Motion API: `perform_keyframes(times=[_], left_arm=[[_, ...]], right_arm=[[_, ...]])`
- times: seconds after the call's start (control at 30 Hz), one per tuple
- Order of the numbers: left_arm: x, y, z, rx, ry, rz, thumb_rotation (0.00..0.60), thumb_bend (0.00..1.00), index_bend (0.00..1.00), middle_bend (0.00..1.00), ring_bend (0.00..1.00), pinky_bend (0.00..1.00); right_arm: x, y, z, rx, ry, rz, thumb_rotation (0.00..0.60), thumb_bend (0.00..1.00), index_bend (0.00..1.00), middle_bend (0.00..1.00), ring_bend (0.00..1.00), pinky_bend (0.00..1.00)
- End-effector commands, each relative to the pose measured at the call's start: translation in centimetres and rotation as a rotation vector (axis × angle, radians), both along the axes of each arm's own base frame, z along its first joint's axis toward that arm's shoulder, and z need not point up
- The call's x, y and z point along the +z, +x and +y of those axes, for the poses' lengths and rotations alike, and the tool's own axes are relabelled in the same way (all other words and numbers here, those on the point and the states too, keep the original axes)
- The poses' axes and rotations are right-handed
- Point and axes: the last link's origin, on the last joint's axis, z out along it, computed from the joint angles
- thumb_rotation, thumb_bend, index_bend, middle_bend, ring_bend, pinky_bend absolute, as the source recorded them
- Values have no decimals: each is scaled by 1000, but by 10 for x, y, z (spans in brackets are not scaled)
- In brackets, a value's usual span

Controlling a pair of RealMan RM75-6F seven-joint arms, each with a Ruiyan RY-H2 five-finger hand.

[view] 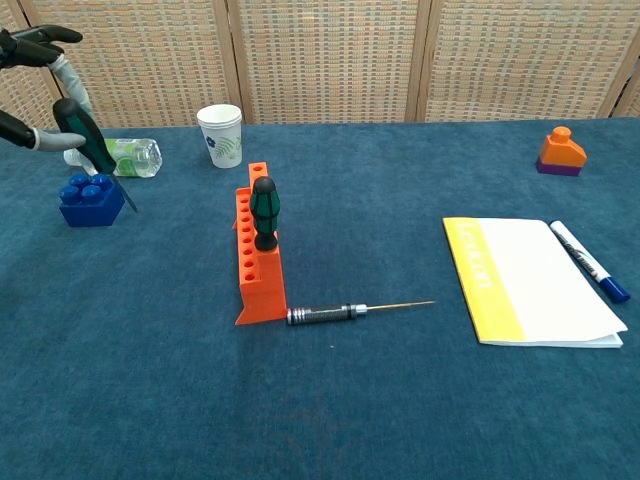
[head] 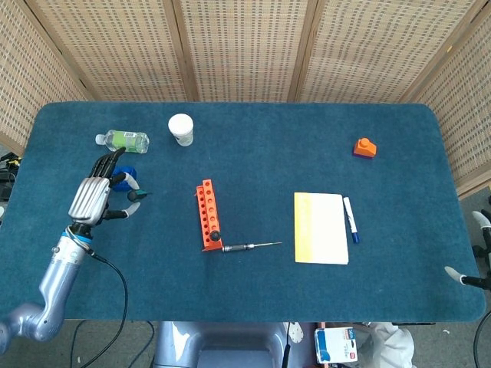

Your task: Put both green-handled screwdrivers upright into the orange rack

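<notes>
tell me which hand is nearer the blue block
Left. The left hand, holding a green-handled screwdriver, is right above the blue block; the right hand sits at the table's far right edge.

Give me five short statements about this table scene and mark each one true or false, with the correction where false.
1. One green-handled screwdriver already stands upright in the orange rack. True.
2. The left robot hand holds nothing. False: it holds the other green-handled screwdriver, above the blue block.
3. A silver-handled screwdriver lies flat on the table beside the rack's near end. True.
4. The paper cup lies tipped on its side. False: it stands upright; the plastic bottle lies on its side.
5. The marker lies to the left of the notepad. False: it lies along the notepad's right edge.
</notes>
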Motion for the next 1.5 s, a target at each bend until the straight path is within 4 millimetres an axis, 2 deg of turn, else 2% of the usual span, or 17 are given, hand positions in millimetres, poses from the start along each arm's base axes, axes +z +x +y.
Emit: perform_keyframes(times=[0.03,0.53,0.67,1.0,1.27,1.5], left_arm=[[6,4,-1,3,-13,-28,600,543,728,0,0,0],[46,56,-3,-40,-110,-146,600,591,727,0,0,0],[53,94,3,-41,-242,-254,600,600,728,0,0,0],[50,138,16,-43,-335,-262,600,616,727,0,0,0],[40,149,26,2,-355,-259,600,623,728,0,0,0],[39,154,34,25,-350,-252,600,628,727,0,0,0]], right_arm=[[0,0,0,0,0,1,600,0,0,0,0,0],[-1,-1,-1,-8,3,4,600,0,0,0,0,0],[-2,-1,-2,-10,4,9,600,0,0,0,0,0],[0,-3,-3,-21,-5,6,600,0,0,0,0,0],[1,-5,-4,-26,-5,4,600,0,0,0,0,0],[1,-5,-4,-29,-3,5,600,0,0,0,0,0]])
